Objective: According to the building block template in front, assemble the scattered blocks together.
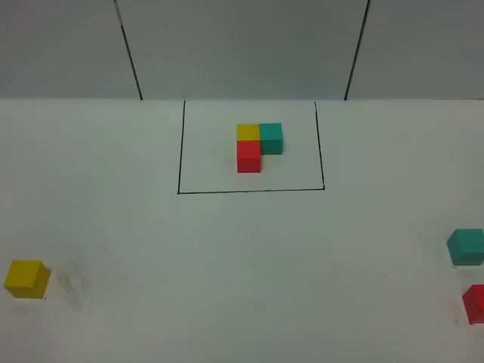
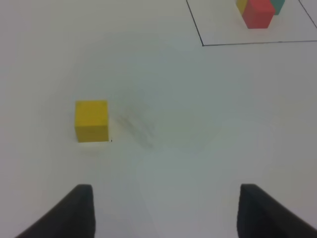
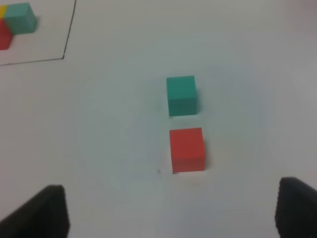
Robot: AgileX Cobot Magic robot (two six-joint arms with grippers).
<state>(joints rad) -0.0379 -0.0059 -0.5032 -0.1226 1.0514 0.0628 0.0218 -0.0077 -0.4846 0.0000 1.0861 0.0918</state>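
The left gripper [image 2: 166, 218] hangs above the table [image 1: 242, 265] with its two dark fingers [image 2: 74, 213] set moderately apart and nothing between them. Ahead of it and off toward one finger's side sits the loose yellow cube [image 2: 91, 119], flat on the white surface and clear of both fingers, with a faint grey smudge [image 2: 133, 126] just beside it. The right gripper [image 3: 171, 213] is spread wide and is likewise empty. In front of it lie the red cube [image 3: 186, 148], the nearer one, and the teal cube [image 3: 182, 95] just beyond it, close together but not touching. From the high camera the yellow cube [image 1: 26, 278] is at the table's near left, well apart from the teal cube [image 1: 466, 246] and the red cube [image 1: 476, 302] at the near right edge. Farther back, in the middle, the building block template [image 1: 257, 145] stands inside its black outline [image 1: 181, 151]: yellow at the back, teal touching it on the right, red touching it in front, making an L.
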